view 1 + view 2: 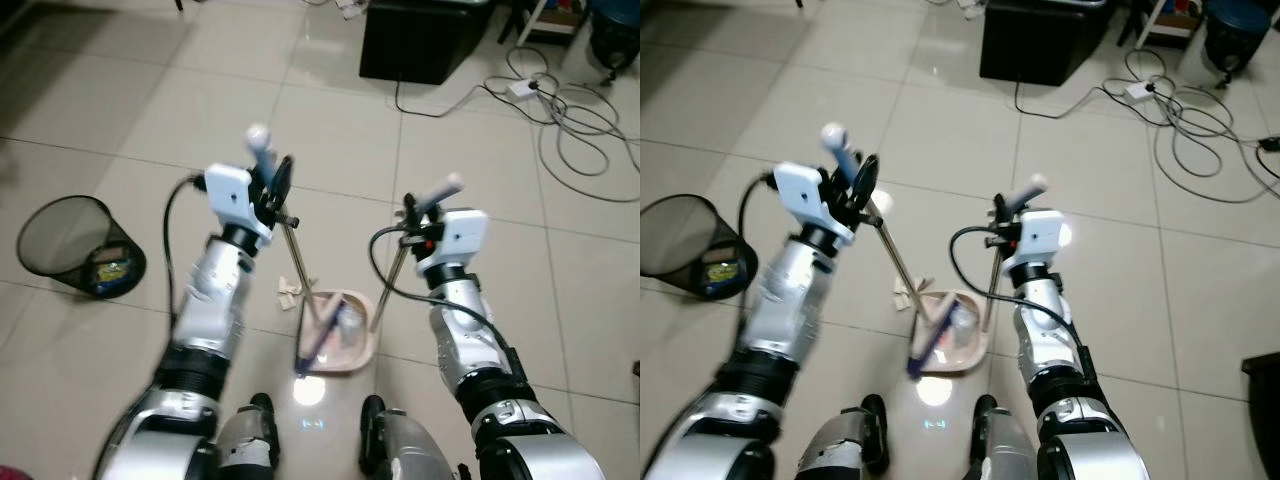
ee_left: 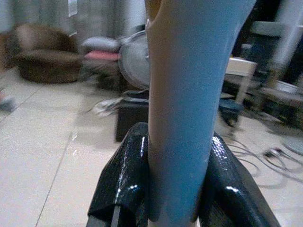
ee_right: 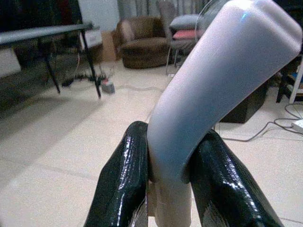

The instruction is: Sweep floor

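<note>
The broom handle is clamped by the left gripper, the dustpan handle by the right gripper; a mesh wastebasket, black box and cables are ranged around the dustpan.

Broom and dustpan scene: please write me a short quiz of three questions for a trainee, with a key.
1. True or false: the left tool is shut on the broom handle.
2. Which thing does the right tool hold?
A. the bin
B. the dustpan handle
C. a cable
3. Fill in the missing word: the brush end of the broom lies inside the ______.

Key
1. True. In the left wrist view both black fingers press on the blue handle.
2. B. The grey handle sits between the fingers.
3. dustpan. It rests on the tiled floor, between the two arms.
</note>
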Tool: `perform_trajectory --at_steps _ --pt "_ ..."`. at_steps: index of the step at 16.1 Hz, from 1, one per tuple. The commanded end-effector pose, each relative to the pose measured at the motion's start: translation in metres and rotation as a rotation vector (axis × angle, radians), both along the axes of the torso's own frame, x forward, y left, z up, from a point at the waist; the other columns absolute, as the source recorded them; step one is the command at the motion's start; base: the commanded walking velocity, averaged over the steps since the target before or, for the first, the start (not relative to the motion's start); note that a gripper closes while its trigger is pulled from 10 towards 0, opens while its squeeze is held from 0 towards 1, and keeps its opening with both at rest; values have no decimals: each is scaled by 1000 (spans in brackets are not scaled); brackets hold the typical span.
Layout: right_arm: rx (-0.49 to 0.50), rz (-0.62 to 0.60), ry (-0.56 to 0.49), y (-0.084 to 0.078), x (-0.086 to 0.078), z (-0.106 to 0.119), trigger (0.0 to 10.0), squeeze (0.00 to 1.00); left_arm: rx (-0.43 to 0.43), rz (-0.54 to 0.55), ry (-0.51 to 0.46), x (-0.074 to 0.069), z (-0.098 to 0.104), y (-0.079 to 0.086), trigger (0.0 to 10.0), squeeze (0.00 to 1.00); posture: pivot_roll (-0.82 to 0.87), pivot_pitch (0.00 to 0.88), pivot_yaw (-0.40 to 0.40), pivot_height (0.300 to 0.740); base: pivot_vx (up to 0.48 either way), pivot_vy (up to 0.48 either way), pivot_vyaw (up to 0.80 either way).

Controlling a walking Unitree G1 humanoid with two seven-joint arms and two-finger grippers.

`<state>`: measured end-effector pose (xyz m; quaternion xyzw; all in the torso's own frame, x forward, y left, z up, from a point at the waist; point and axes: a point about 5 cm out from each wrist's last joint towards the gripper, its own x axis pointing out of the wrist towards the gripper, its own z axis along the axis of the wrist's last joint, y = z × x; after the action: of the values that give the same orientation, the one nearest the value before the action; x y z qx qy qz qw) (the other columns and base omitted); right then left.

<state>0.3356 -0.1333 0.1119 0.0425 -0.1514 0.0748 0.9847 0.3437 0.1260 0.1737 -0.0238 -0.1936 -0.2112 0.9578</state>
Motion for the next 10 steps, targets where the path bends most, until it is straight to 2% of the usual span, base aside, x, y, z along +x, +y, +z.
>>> perform_trajectory --at_steps 1,3,4,6,9,10 --pt "26 -12 -33 -5 0 6 10000 0 6 -56 -37 -4 8 -5 10000 0 23 183 25 740 0 0 0" --pt "57 -17 -49 -15 -2 10 10000 0 44 -250 -65 -8 36 6 10000 0 26 154 30 740 0 0 0" --pt "67 -16 -48 -17 -2 11 10000 0 70 -290 -75 -9 45 13 10000 0 27 138 32 740 0 0 0" --pt "81 -19 -48 -21 -3 12 10000 0 123 -320 -92 -10 63 36 10000 0 26 126 34 740 0 0 0" --pt "96 -9 -39 -26 -4 13 10000 0 113 -297 -132 -11 99 77 10000 0 34 113 33 740 0 0 0" --pt "99 -7 -36 -27 -4 13 10000 0 111 -285 -140 -11 105 83 10000 0 34 112 33 740 0 0 0"
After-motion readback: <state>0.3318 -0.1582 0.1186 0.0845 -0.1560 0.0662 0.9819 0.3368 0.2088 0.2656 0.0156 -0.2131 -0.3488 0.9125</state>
